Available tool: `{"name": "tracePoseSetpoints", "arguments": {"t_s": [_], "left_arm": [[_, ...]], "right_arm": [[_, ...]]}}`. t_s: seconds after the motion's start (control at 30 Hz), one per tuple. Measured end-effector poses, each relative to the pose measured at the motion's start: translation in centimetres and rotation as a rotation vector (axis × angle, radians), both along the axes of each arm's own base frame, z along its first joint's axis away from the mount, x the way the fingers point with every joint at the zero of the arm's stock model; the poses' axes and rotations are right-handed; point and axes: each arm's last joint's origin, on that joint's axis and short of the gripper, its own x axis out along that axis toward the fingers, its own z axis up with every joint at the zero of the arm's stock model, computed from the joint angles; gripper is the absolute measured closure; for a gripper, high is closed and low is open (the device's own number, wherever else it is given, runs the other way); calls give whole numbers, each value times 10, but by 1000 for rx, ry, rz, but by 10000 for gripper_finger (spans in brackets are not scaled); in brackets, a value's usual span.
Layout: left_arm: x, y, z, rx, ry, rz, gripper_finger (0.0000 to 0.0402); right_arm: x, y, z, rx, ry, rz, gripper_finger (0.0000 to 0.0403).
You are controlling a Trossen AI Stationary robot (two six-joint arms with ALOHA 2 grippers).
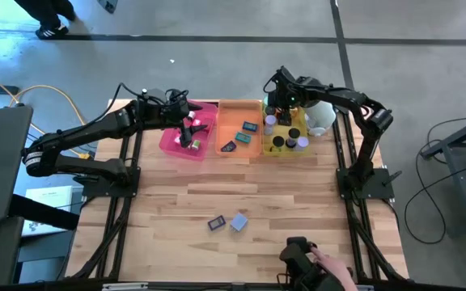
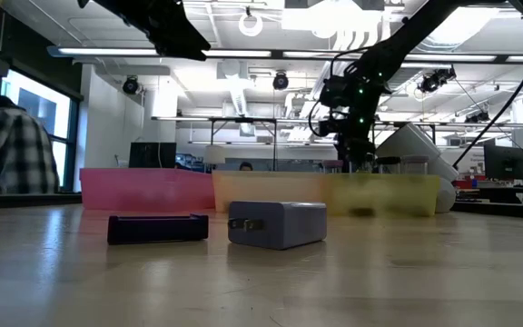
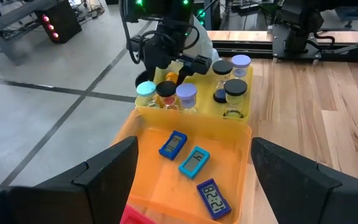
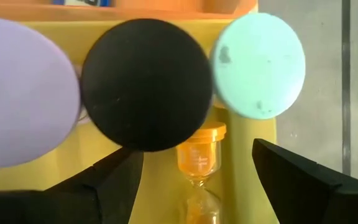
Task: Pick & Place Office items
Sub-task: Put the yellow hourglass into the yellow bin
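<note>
A: We start with the wooden table (image 1: 217,190), where three trays stand in a row along the far edge: the pink tray (image 1: 205,129), the orange tray (image 1: 235,121) beside it and the yellow tray (image 1: 275,149) on the right.

B: We see the left arm reaching over the pink tray. The left gripper (image 1: 191,128) hangs above it with its fingers spread wide, and nothing sits between them.

A: The right gripper (image 1: 280,103) stands over the far end of the yellow tray. Its fingers (image 4: 303,180) are parted on either side of a small orange hourglass (image 4: 197,168). We cannot tell whether they touch it.

B: Around it we count more hourglass timers standing upright in that tray, with a black cap (image 4: 145,84), a lavender cap (image 4: 23,93) and a mint cap (image 4: 260,65).

A: In the orange tray lie three blue flat timers (image 3: 194,160). Red and green pieces (image 1: 192,139) rest in the pink one.

B: Near the table's front, well apart from the trays, we find a lavender block (image 2: 278,223) and, just beside it, a dark flat piece (image 2: 157,227).

A: A person's hand (image 1: 330,267) shows at the front edge.
</note>
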Motion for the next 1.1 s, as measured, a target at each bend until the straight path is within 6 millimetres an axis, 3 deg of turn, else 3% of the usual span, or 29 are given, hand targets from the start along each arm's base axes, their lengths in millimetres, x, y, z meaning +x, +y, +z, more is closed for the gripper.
{"name": "tracePoseSetpoints", "arguments": {"t_s": [0.23, 0.77, 1.1], "left_arm": [[0, -1, 0, -32, -13, -31, 97], [0, -1, 0, -10, -5, -38, 97], [0, -1, 0, -8, -4, -38, 97]], "right_arm": [[1, -4, -15, 21, 46, -20, 113], [3, -6, -15, 12, 18, 0, 113], [6, -10, -30, 50, 26, -32, 113]]}}
